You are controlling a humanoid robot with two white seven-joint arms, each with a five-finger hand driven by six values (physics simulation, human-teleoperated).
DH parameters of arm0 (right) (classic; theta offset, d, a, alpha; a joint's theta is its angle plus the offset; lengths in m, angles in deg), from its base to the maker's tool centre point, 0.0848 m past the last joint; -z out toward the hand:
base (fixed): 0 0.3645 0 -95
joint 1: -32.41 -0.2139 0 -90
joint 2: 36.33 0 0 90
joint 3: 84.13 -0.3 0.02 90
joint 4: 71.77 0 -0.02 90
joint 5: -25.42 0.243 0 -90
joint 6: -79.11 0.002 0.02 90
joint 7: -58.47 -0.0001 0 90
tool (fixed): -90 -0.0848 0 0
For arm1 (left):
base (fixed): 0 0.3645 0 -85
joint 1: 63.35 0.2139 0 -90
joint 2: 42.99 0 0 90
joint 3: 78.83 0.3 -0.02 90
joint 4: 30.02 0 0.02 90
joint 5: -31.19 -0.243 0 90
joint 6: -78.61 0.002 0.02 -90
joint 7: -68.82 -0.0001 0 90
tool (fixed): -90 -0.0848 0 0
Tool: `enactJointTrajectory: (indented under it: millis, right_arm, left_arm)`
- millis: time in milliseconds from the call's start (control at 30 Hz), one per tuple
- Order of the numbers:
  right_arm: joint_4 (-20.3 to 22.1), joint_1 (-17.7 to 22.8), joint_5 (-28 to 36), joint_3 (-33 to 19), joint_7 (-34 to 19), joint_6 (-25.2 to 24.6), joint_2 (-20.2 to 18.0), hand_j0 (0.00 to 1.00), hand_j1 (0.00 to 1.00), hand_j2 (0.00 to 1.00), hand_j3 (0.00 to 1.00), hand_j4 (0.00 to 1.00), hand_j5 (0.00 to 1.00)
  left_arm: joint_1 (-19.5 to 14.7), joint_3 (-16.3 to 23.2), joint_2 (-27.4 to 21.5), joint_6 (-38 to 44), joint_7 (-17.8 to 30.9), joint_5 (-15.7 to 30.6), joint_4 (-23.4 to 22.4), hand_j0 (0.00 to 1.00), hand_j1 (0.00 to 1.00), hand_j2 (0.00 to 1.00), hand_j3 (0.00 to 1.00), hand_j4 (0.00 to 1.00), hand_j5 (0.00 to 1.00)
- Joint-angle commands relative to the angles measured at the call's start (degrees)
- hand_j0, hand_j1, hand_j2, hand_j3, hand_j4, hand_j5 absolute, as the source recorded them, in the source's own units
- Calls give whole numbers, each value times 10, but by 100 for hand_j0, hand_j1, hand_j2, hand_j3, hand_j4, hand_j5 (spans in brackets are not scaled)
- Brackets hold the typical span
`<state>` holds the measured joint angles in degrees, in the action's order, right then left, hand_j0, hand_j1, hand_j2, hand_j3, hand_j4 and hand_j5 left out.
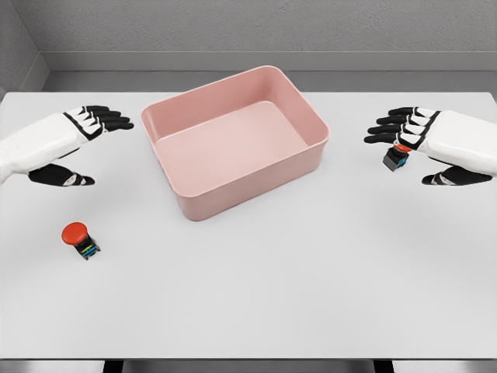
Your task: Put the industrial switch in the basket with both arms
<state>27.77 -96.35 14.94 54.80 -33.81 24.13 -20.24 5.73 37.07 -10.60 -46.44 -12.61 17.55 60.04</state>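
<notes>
Two industrial switches show in the head view. One switch, with a red mushroom button and a dark base, lies on the white table at the front left. My left hand hovers above and behind it, open, fingers spread, holding nothing. The second switch, with a dark body and red top, sits at the right, partly hidden under the fingers of my right hand. That hand is spread over it, thumb held apart, and shows no grasp. The pink basket stands between the hands, with nothing inside.
The white table runs wide in front of the basket. Its far edge stands a little off a grey wall behind the basket.
</notes>
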Motion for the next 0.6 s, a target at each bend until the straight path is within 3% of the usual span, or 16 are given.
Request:
enactJointTrajectory:
  millis: [0,100,167,333,433,567]
  right_arm:
    - [0,0,4,-1,1,0,0,100,100,100,100,100,100]
    - [-1,0,-2,2,1,0,1,100,100,100,100,100,100]
    - [-33,-3,-3,-1,-1,0,3,100,100,100,100,100,100]
    - [-113,-5,-4,0,-3,0,66,100,100,100,100,100,100]
    - [-124,-14,-7,-6,-82,0,135,100,100,100,100,100,100]
    - [-182,-15,-9,-6,-84,0,144,100,100,100,100,100,100]
  left_arm:
    - [0,-1,-2,1,1,4,-2,100,100,100,100,100,100]
    - [5,-1,-8,1,9,5,-2,100,100,100,100,100,100]
    - [10,-1,-21,1,9,5,-2,100,100,100,100,100,100]
    - [34,-1,-39,1,10,-22,-4,100,100,100,100,100,100]
    - [34,-1,-41,1,10,-30,-4,100,100,100,100,100,100]
    - [49,-2,-49,1,14,-37,-4,100,100,100,100,100,100]
